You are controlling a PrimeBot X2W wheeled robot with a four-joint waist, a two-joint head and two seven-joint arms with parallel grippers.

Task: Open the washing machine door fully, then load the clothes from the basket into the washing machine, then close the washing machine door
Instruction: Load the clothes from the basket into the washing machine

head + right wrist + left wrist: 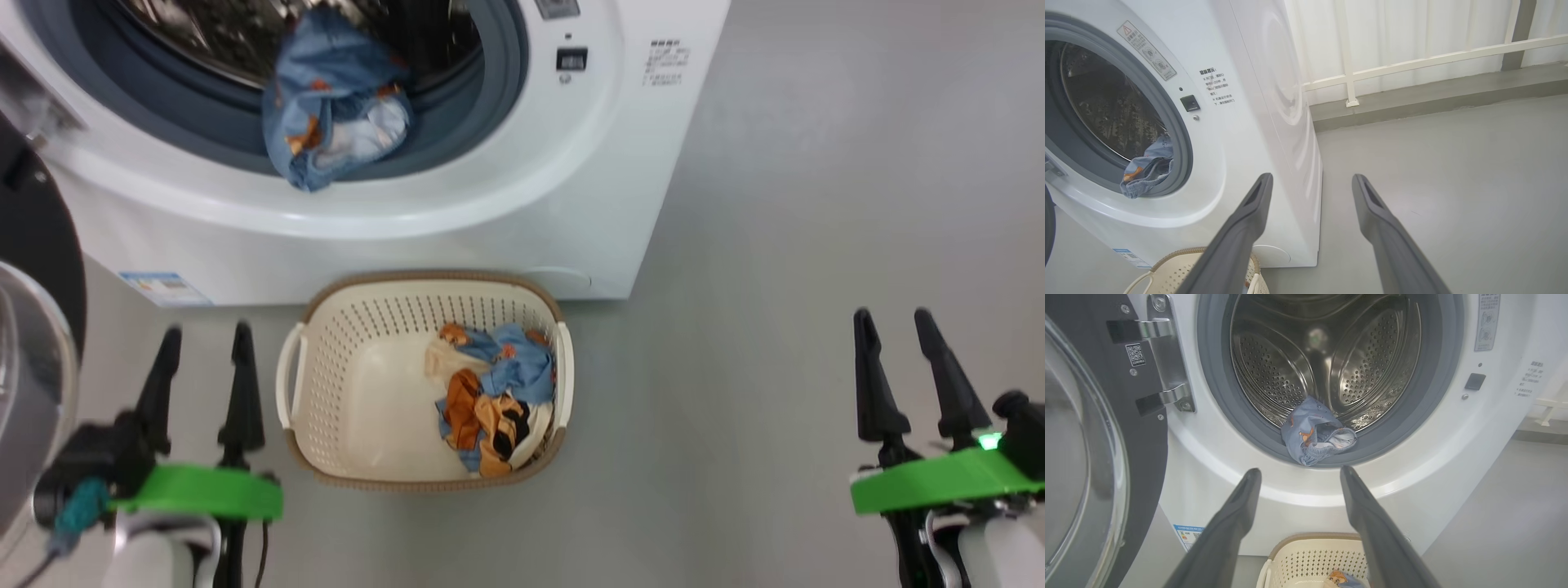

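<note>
The washing machine (522, 220) stands ahead with its door (33, 245) swung open to the left; the door's glass bowl (1073, 457) fills the left wrist view's left side. One light blue bear-print garment (331, 102) hangs over the grey rubber ring (1216, 396) at the drum's mouth. The cream basket (351, 392) sits on the floor before the machine, with more clothes (494, 396) heaped in its right half. My left gripper (206, 336) is open and empty, left of the basket. My right gripper (891, 318) is open and empty, far right over bare floor.
Grey floor (775, 245) spreads to the right of the machine. A white railing (1412, 63) and a low ledge run behind it in the right wrist view. The open door stands close beside my left arm.
</note>
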